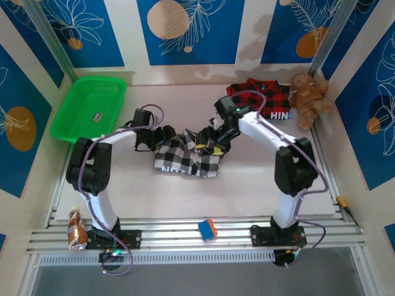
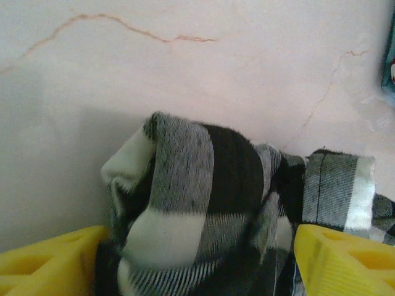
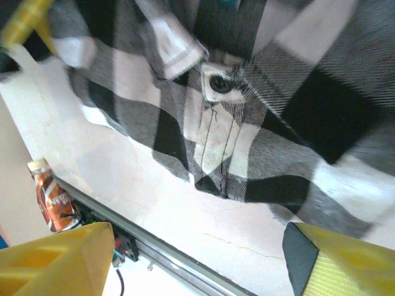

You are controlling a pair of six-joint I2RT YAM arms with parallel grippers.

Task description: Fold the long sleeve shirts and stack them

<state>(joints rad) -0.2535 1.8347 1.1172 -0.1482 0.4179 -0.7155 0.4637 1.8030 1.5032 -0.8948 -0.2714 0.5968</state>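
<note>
The black-and-white checked shirt (image 1: pixel 187 157) lies crumpled mid-table. My left gripper (image 1: pixel 165 137) sits at its left upper edge. In the left wrist view its yellow fingers (image 2: pixel 345 262) stand wide apart, open, with a bunched fold of the checked shirt (image 2: pixel 185 197) between them. My right gripper (image 1: pixel 213 140) hovers over the shirt's right upper part. The right wrist view shows it open (image 3: pixel 197 265), with the checked cloth (image 3: pixel 247 123) just beyond its fingertips. The red-and-black plaid shirt (image 1: pixel 256 97), with its black band of white letters, lies at the back right.
A green basket (image 1: pixel 89 106) stands at the back left. A brown teddy bear (image 1: pixel 310 98) leans in the back right corner. A blue and orange block (image 1: pixel 207 229) rests on the front rail, and a bottle (image 1: pixel 76 229) (image 3: pixel 52 198) lies at the front left.
</note>
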